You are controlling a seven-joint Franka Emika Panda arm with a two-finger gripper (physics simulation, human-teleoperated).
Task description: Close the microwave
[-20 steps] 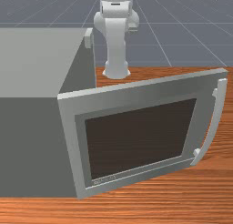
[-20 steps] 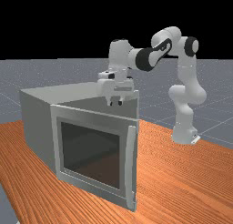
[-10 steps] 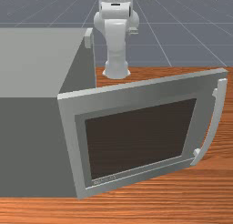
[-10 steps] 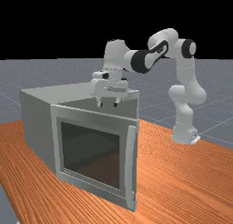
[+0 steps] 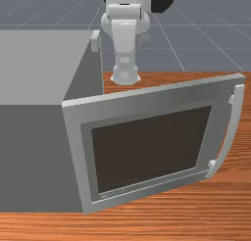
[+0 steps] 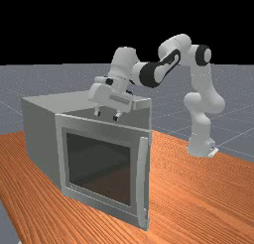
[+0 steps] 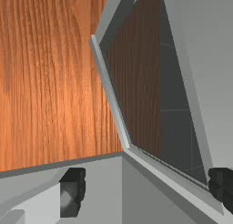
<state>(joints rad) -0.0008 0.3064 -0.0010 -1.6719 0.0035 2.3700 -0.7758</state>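
Microwave (image 5: 29,156): it stands on the table (image 6: 198,188), at the front view's left, with its opening toward the front view's right, so that the door has room to swing
Door (image 5: 147,147): it is swung out wide from the body, hinged at the edge nearest to the front camera; the closing is therefore, I judge, all to do
Handle (image 5: 232,137): it runs along the free edge, on the outer face, far from the hinge, where a push would need less force
Gripper (image 6: 106,115): I hold it tilted, close to the top edge of the door in the far view, its two fingers (image 7: 73,196) spread well apart and pinching nothing; whether it touches the door I cannot tell
Next move: probably I should reach the outer face and push toward the opening; a push from inside would only open it wider
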